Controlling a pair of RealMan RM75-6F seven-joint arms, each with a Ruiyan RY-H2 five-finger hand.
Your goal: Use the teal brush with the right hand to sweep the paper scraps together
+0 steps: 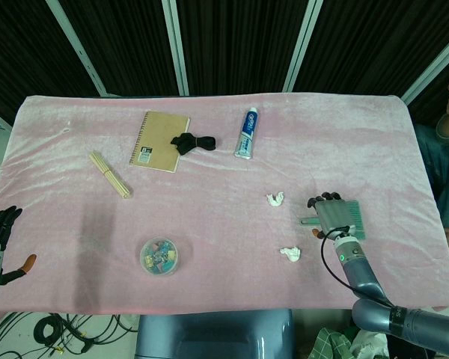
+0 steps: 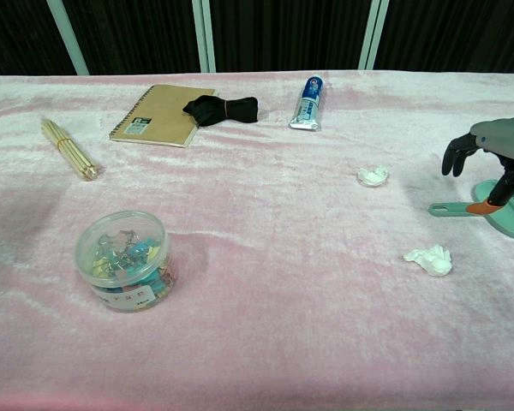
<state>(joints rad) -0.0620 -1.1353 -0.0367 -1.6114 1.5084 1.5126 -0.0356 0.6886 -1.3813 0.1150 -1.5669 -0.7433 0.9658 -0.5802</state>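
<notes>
Here, my right hand [image 1: 331, 215] poised over the teal brush [image 2: 502, 212] near the table's [image 1: 224, 254] right edge.
My fingers hang curled above it, gripping nothing yet, I judge; two paper scraps [image 1: 275, 199] lie just left, with open pink cloth beyond for sweeping. My left hand [image 1: 0, 232] idles, fingers spread, at the left edge.

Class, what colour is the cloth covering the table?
Pink: the cloth shows best in the chest view.

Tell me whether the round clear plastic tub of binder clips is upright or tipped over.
Upright. The round clear plastic tub stands on its base on the pink cloth, lid facing up.
</notes>
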